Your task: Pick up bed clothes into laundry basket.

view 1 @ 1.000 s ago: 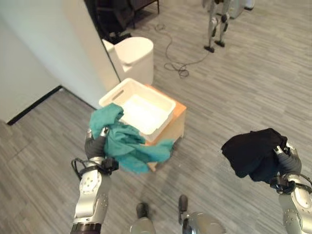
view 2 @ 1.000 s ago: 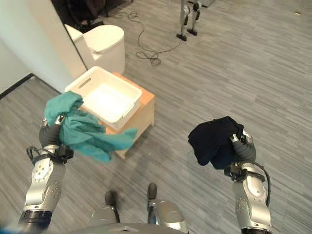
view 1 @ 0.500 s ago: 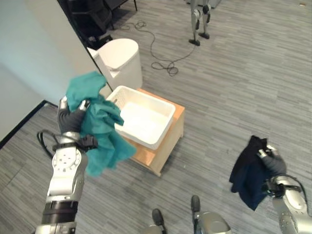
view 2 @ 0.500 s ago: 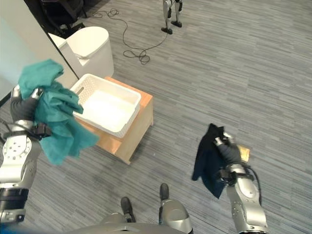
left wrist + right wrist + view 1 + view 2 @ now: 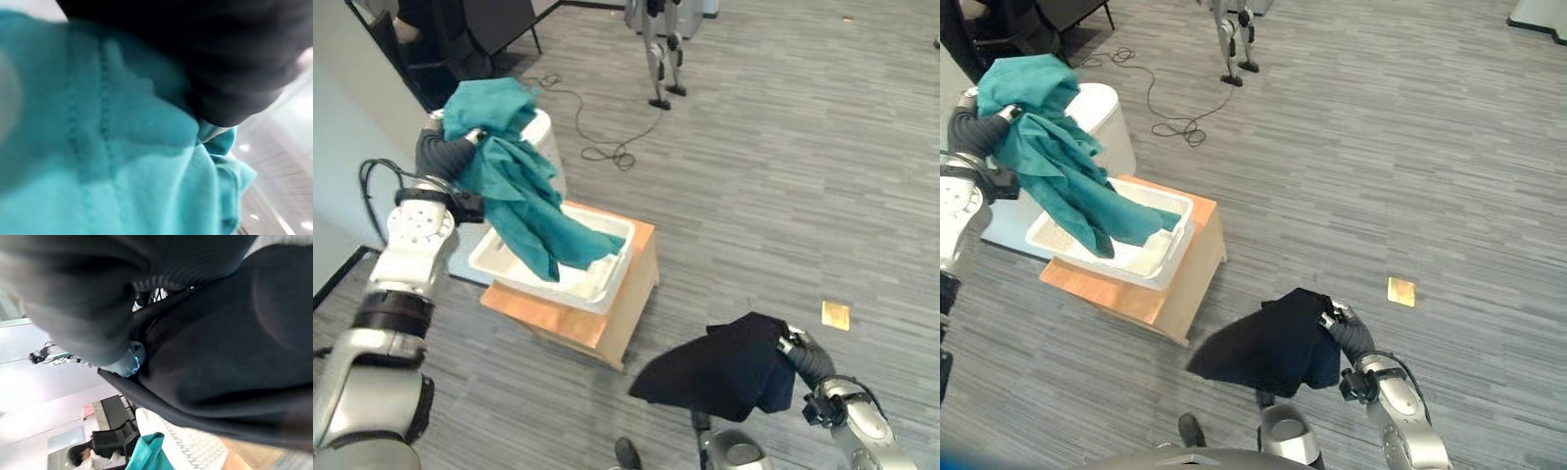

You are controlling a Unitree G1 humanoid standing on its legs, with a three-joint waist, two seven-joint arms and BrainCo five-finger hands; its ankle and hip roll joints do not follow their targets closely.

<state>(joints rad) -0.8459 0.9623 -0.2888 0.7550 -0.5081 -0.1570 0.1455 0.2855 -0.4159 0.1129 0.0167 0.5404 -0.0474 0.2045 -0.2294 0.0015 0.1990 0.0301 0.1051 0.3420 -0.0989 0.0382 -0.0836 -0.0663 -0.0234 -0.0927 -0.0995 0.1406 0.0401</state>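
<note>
While the left hand grips the teal cloth above the basket, nothing lies fully inside. Cloth hangs long-axis down from the fingers, tail end dipping into the basket on its table. Right hand, fingers curled on the black cloth, which spreads sideways, well apart from the basket. Both drops remain.
</note>
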